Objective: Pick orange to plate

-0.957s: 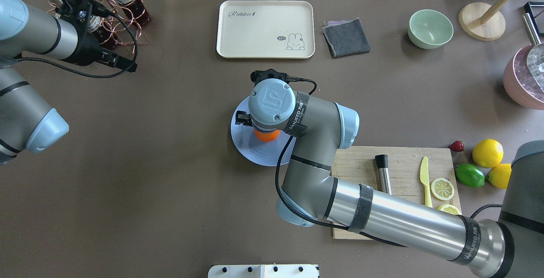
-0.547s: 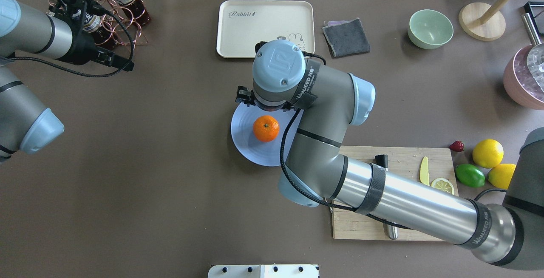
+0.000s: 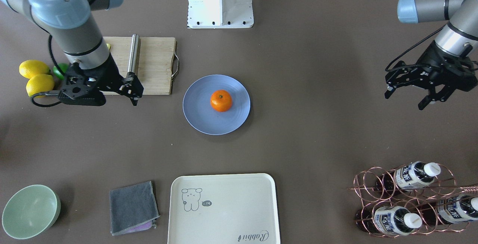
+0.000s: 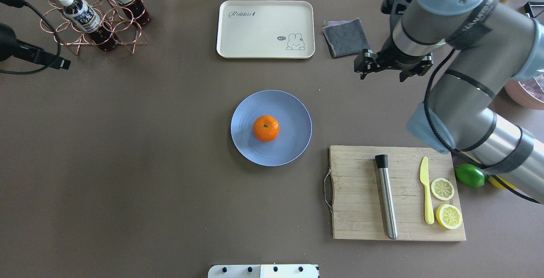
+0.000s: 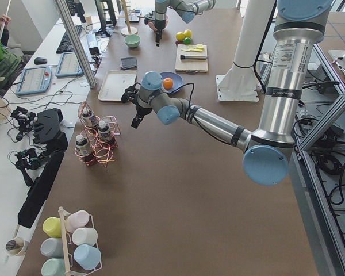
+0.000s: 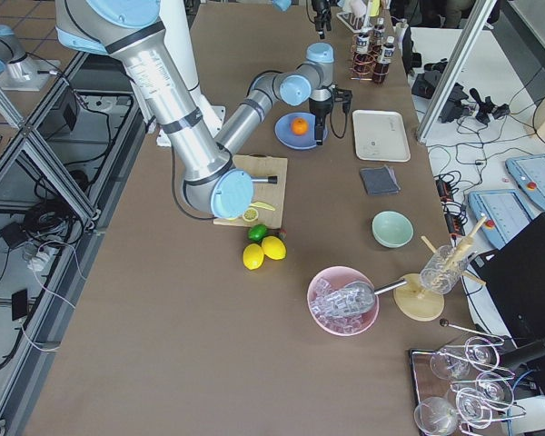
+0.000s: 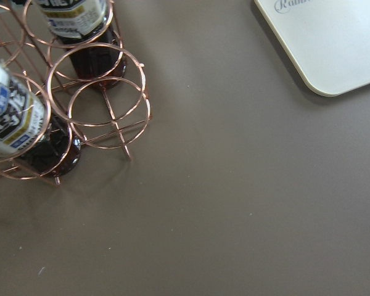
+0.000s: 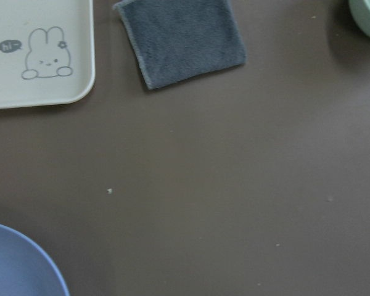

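The orange [image 4: 266, 128] [image 3: 221, 100] sits stem up on the light blue plate [image 4: 293, 112] [image 3: 198, 113], a little left of its middle, and nothing touches it. My right gripper [image 4: 392, 70] [image 3: 101, 95] hangs open and empty well to the plate's right, near the grey cloth [image 4: 346, 37]. The plate's rim [image 8: 18, 259] shows in the bottom left corner of the right wrist view. My left gripper [image 3: 405, 100] is open and empty at the far left of the table, near the bottle rack [image 4: 89, 18].
A wooden cutting board [image 4: 361, 193] with a steel muddler, a yellow knife and lemon slices lies right of the plate. A lime [image 4: 469, 175] lies beyond it. The cream tray [image 4: 265, 29] and a mint bowl [image 3: 30, 210] stand at the back.
My right gripper rose off the orange and swung away to the back right. The orange stayed on the plate. My left arm drew back further left.
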`<state>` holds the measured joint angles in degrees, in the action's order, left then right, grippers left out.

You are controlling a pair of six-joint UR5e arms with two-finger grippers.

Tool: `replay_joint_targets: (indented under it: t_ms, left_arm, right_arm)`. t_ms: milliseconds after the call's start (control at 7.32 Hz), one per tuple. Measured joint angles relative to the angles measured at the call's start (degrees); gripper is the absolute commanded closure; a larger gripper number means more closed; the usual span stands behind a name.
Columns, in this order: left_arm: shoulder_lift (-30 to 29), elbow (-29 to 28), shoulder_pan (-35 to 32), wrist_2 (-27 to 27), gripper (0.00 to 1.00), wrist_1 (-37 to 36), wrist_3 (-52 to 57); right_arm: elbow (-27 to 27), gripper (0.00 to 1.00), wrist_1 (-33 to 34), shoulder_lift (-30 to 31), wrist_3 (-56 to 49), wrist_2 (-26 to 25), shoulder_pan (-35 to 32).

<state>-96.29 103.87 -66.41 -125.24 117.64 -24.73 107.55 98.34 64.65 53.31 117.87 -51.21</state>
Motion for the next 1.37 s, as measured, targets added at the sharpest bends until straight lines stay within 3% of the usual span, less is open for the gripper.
replay_joint_targets:
  t_ms: [410,683,1094,1367]
  left_arm:
    - [1.48,-1.88,-12.18,-5.46,0.02,-9.97,20.44]
    - [2.17,-3.51,-17.49,-5.53,0.02,-18.69,31.53]
    - [3.68,-6.14,-20.84,-5.90,0.02,-21.75,34.92]
    - [3.96,-6.73,-21.12,-6.04,0.02,-26.47,35.08]
  right_arm:
    - [3.35,0.00,0.03,14.76,-23.70,10.56,-15.42]
    - [2.75,0.00,0.40,23.42,-41.53,12.76,-25.74]
    - [-3.95,0.00,0.49,29.10,-61.20,15.95,-38.52]
    - [-6.91,0.00,0.30,29.94,-64.27,16.35,-41.47]
